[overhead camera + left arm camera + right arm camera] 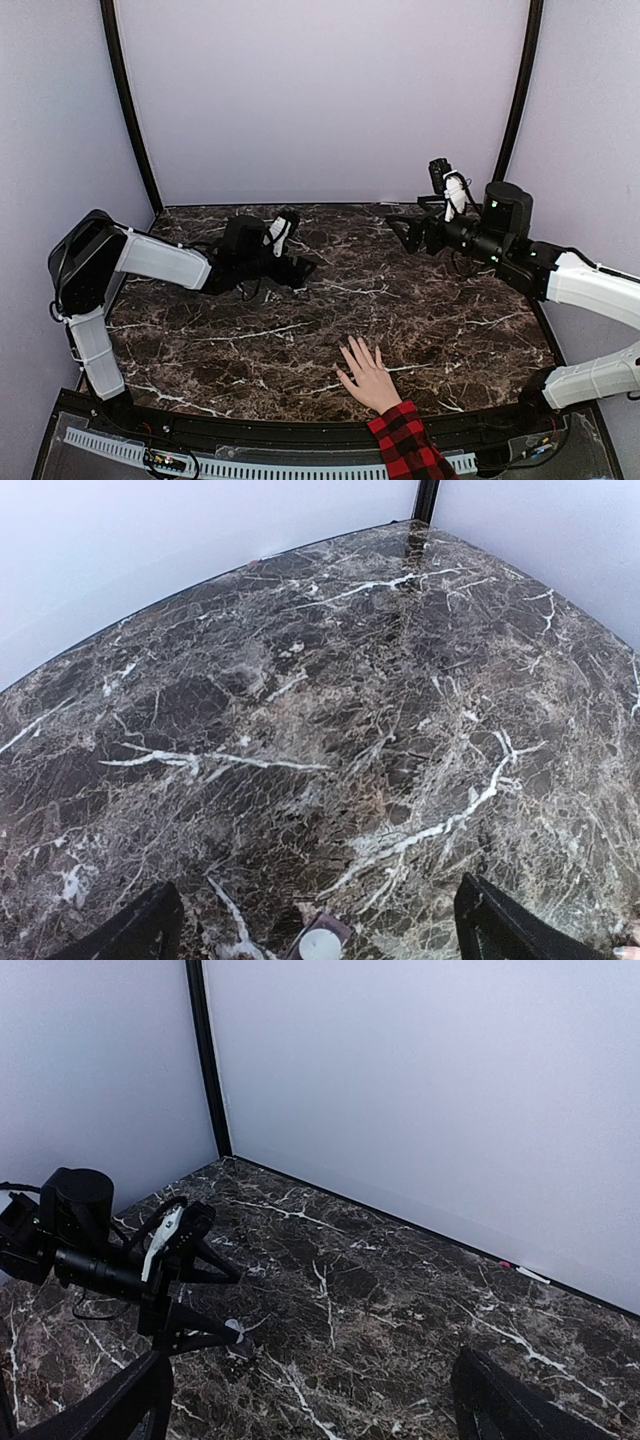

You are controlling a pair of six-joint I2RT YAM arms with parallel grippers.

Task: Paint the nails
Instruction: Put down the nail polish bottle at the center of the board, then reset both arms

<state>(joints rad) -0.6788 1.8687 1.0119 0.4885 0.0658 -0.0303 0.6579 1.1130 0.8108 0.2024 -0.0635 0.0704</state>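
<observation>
A light-skinned hand with a red-and-black plaid sleeve lies flat, fingers spread, at the near middle of the dark marble table. Its nails are too small to make out. My left gripper is open low over the left-centre of the table. In the left wrist view a small white-capped polish bottle stands between its wide-apart fingers, untouched. The right wrist view shows the same bottle at the left gripper. My right gripper is open and empty, raised at the back right, far from the hand.
Pale walls with black corner posts close in the table on three sides. The left arm's white link stretches over the table's left side. The right arm reaches in from the right edge.
</observation>
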